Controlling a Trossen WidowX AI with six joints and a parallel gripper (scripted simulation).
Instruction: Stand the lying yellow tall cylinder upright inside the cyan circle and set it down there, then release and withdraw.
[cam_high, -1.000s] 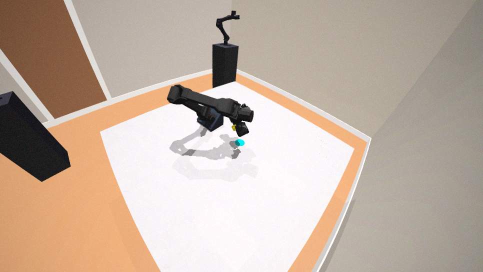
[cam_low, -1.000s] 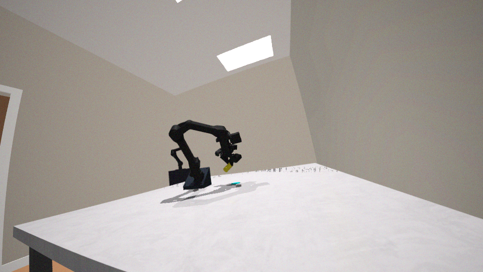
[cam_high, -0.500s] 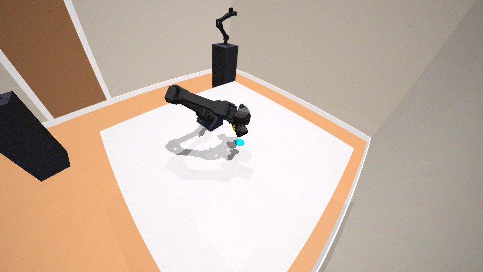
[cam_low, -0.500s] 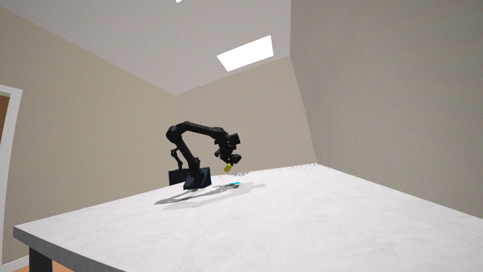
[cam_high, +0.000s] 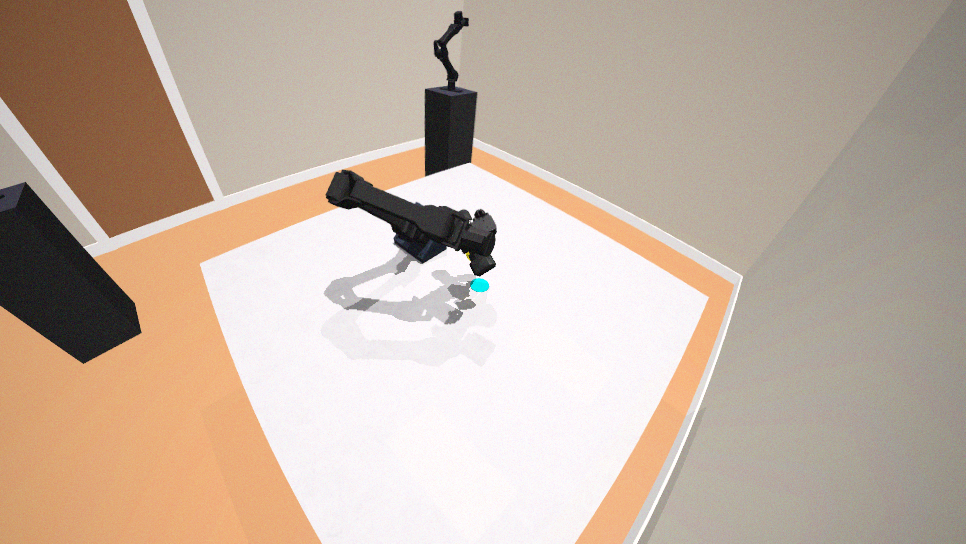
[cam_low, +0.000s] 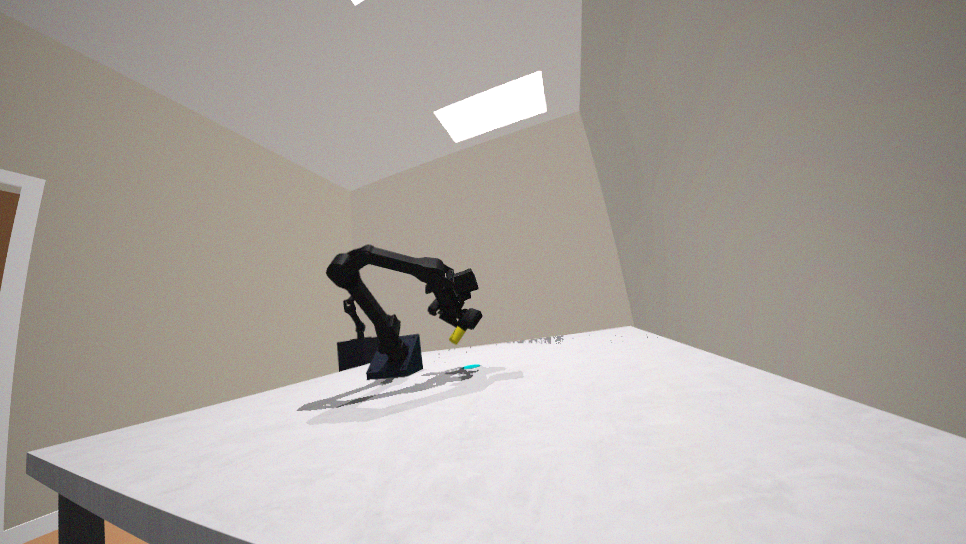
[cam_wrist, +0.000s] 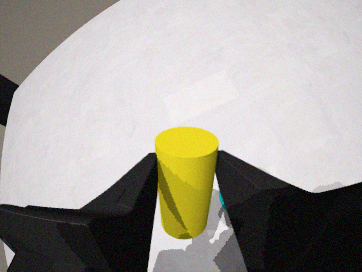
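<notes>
Centre of the wrist view, the yellow cylinder (cam_low: 457, 335) (cam_wrist: 186, 185) looks like smooth, matt plastic. Across the lower half of the exterior view, the white table top (cam_high: 540, 405) (cam_low: 574, 452) (cam_wrist: 100, 115) looks smooth and matt, faintly mottled.

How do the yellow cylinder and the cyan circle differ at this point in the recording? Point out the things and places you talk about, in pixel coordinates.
The yellow cylinder (cam_low: 457, 335) (cam_wrist: 186, 187) is a solid, tall piece; the cyan circle (cam_high: 479, 285) (cam_low: 471, 366) is a flat disc shape. The cylinder is tilted, held off the table by the gripper (cam_wrist: 186, 155); the circle lies level on it. Both are round and plain-coloured.
</notes>
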